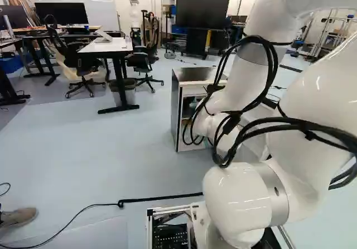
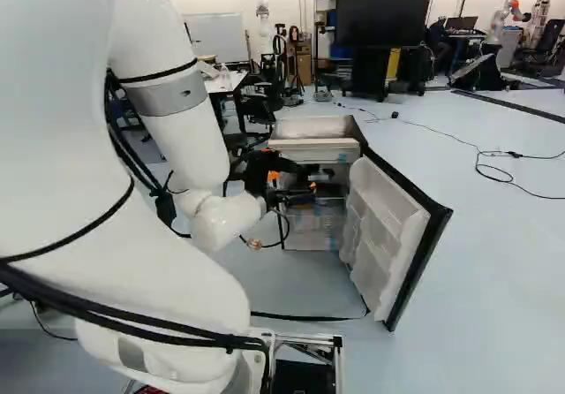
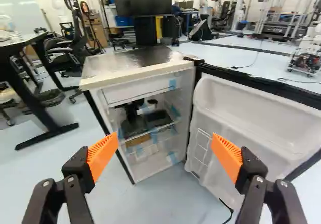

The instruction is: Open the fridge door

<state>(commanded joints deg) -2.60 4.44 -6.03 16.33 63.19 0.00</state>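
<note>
Black with orange pads, my gripper (image 2: 293,182) is in front of the small fridge's open front in the right base view. The wrist view shows the gripper (image 3: 165,139) with its fingers wide apart and nothing between them touching either one. Ahead of it stands the fridge (image 3: 145,78), its shelves exposed and dark items (image 3: 145,122) on one of them. The white-lined fridge door (image 2: 386,226) stands swung wide, out to the right of the cabinet in the right base view. From the left base view, the arm hides the door and gripper; part of the cabinet (image 1: 195,77) shows.
A white-topped desk (image 1: 109,46) with office chairs (image 1: 142,59) stands beyond the fridge's left side. Farther back is a large screen (image 2: 384,12) on a stand. Another robot (image 2: 265,30) stands near the back wall. Cables (image 1: 83,209) lie on the floor near the base.
</note>
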